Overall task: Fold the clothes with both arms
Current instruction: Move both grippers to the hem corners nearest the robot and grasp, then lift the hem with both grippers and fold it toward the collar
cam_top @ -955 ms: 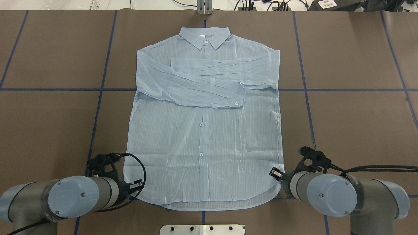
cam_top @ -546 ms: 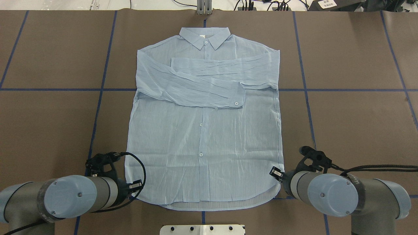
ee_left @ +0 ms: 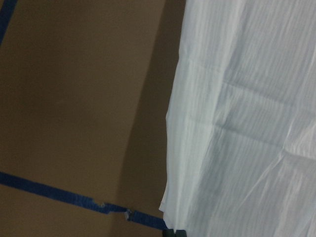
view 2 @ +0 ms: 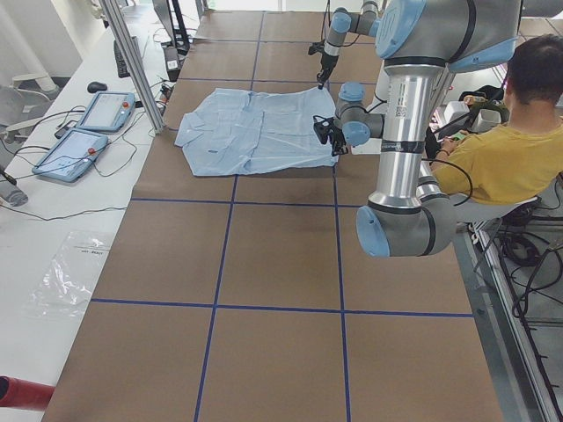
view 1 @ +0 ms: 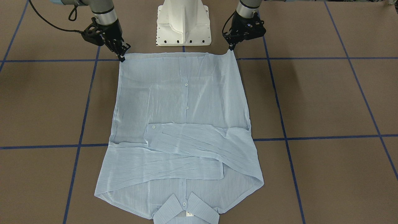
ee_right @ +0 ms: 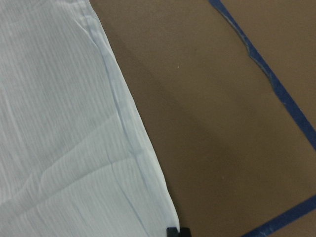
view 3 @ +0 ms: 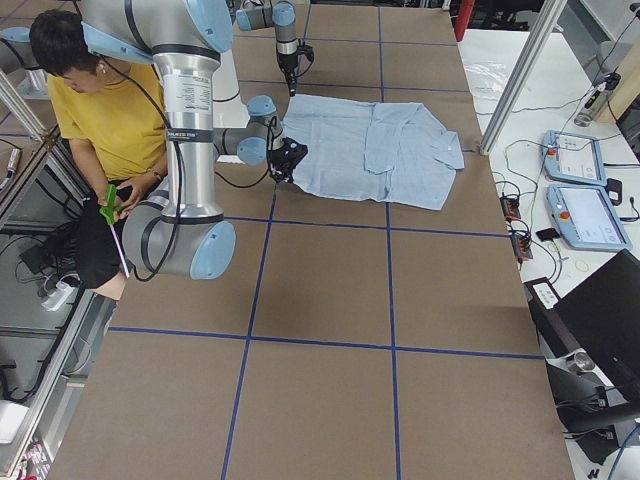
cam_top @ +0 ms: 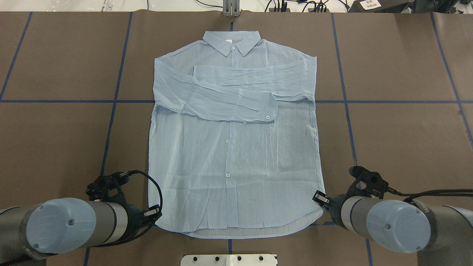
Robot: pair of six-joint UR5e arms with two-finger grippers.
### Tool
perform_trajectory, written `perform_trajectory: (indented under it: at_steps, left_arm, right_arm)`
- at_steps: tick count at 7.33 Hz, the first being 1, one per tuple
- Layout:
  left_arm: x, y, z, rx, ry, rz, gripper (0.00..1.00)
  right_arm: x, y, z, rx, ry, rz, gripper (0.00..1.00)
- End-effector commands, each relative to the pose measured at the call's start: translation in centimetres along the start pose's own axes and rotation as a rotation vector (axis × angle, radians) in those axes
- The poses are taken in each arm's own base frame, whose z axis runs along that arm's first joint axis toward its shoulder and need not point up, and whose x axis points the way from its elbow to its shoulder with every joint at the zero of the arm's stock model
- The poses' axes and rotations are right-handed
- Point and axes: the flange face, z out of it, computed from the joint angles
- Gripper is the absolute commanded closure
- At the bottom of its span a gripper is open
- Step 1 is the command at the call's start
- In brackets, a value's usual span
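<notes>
The pale blue striped shirt [cam_top: 232, 147] lies face up on the brown table, collar [cam_top: 232, 41] at the far end, both sleeves crossed over the chest. My left gripper [view 1: 231, 49] is shut on the hem corner on its side, and a fingertip [ee_left: 174, 232] meets the fabric [ee_left: 247, 123] in the left wrist view. At the opposite hem corner, my right gripper [view 1: 122, 57] is shut on the cloth [ee_right: 59, 123], its fingertip [ee_right: 177, 231] just at the shirt's edge. The hem [view 1: 177, 54] runs in a curve between the two grippers.
The white pedestal base [view 1: 183, 21] stands just behind the hem. Blue tape lines [cam_top: 111, 122] grid the brown table cover. A seated person in yellow [view 2: 519, 149] is beside the robot. Two control tablets [view 2: 88, 132] lie on the side bench.
Both arms have risen a little. The lower part of the shirt has shifted with them and looks drawn tauter between the two hem corners.
</notes>
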Motion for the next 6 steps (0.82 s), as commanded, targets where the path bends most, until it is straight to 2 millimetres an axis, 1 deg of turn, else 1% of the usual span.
perform_trajectory:
  at_steps: [1,2,3,4,5,6]
  left_arm:
    - [0.5,2.0,-4.5,-0.046,0.019,-0.088,1.0]
    - [0.2,3.0,-6.4,-0.056,-0.001,-0.101,1.0]
    - [0.1,3.4,-8.3,-0.062,-0.004,-0.118,1.0]
    - [0.2,3.7,-9.4,-0.093,0.006,-0.183,1.0]
    - [0.4,3.7,-9.1,-0.097,-0.005,-0.182,1.0]
    - [2.1,2.5,-10.6,-0.087,0.051,-0.186,1.0]
  right_arm:
    - [1.8,1.0,-4.0,-0.048,-0.015,-0.025,1.0]
    - [2.1,1.8,-5.5,-0.063,0.001,-0.039,1.0]
    - [2.2,2.3,-8.0,-0.07,0.025,-0.052,1.0]
    - [2.2,2.3,-9.7,-0.068,0.046,-0.054,1.0]
    - [1.6,1.6,-10.2,-0.054,0.029,-0.038,1.0]
    - [0.6,-0.2,-10.8,-0.025,0.0,0.0,1.0]
